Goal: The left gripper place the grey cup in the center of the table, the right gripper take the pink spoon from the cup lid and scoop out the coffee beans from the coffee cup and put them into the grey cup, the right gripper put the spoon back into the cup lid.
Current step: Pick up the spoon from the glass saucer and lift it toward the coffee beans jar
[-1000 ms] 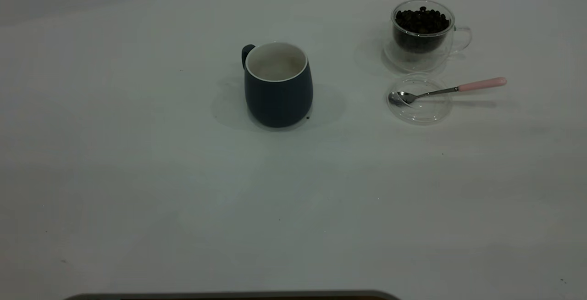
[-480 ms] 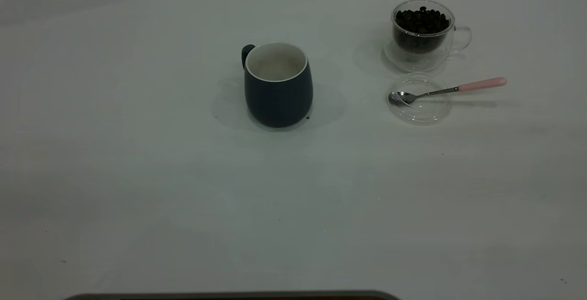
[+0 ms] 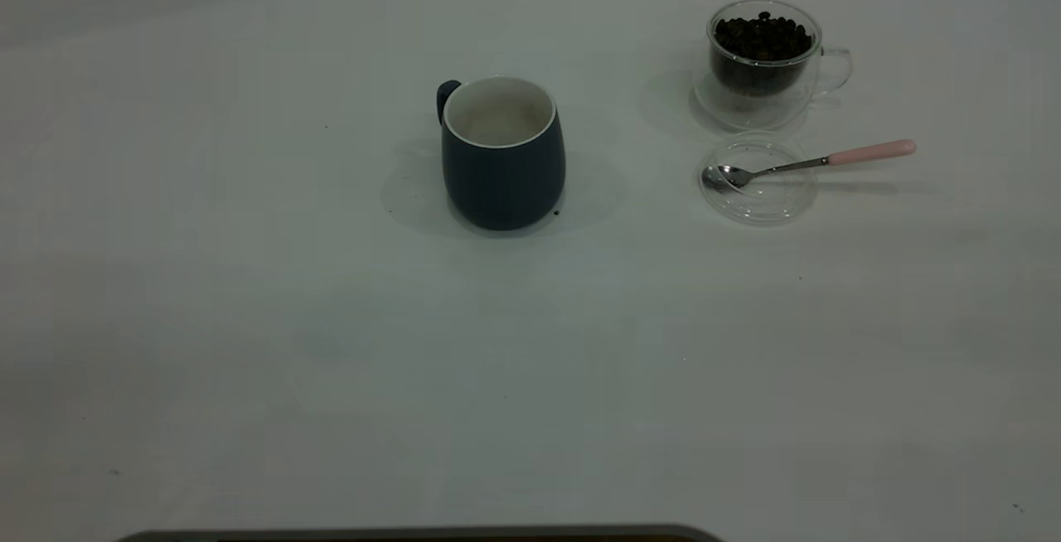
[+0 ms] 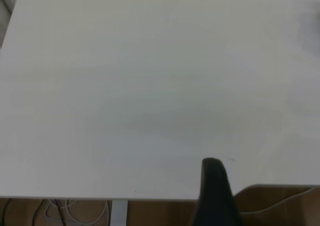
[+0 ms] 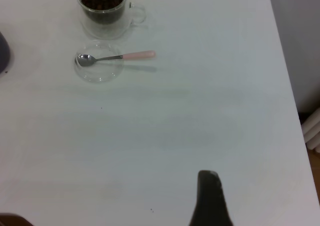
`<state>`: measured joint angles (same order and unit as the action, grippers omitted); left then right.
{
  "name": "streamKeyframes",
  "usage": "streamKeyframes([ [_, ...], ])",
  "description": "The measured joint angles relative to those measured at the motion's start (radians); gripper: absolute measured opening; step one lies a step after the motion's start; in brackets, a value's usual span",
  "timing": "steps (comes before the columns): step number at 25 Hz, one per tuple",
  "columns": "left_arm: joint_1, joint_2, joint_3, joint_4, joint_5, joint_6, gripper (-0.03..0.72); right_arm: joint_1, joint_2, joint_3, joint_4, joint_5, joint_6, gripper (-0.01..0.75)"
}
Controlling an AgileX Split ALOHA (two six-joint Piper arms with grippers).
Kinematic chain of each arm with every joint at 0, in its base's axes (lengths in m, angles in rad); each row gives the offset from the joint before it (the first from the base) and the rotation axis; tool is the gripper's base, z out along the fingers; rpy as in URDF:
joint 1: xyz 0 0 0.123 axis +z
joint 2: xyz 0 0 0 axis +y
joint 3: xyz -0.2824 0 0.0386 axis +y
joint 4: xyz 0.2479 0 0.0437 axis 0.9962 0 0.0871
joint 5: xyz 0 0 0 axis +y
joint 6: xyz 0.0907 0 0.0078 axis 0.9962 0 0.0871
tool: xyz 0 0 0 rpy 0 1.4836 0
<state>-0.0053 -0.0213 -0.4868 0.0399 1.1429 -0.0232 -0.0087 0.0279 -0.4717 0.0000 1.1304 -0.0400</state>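
The grey cup (image 3: 503, 157) is standing upright near the middle of the table (image 3: 249, 343), its dark handle pointing to the far left and its white inside showing. Well to its right, at the far side, the coffee cup (image 3: 767, 61) is sitting upright with coffee beans (image 3: 763, 36) filling it and its clear handle pointing right. Just nearer, the cup lid (image 3: 756, 179) is lying flat, and the pink spoon (image 3: 816, 162) is resting with its bowl in the lid and its pink handle reaching out over the rim to the right.

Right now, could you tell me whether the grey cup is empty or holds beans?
Empty: the grey cup stands upright, its white inside bare, no beans showing.
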Motion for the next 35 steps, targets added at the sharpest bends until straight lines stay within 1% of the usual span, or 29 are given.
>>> streamKeyframes([
  [31,0.001,0.000,0.000,0.000,-0.002,-0.001,0.586,0.000,0.000,0.000,0.000,-0.004,0.022,0.586],
  [35,0.001,0.000,0.000,0.000,-0.002,-0.001,0.586,0.000,0.068,-0.042,0.000,-0.020,0.026,0.586],
])
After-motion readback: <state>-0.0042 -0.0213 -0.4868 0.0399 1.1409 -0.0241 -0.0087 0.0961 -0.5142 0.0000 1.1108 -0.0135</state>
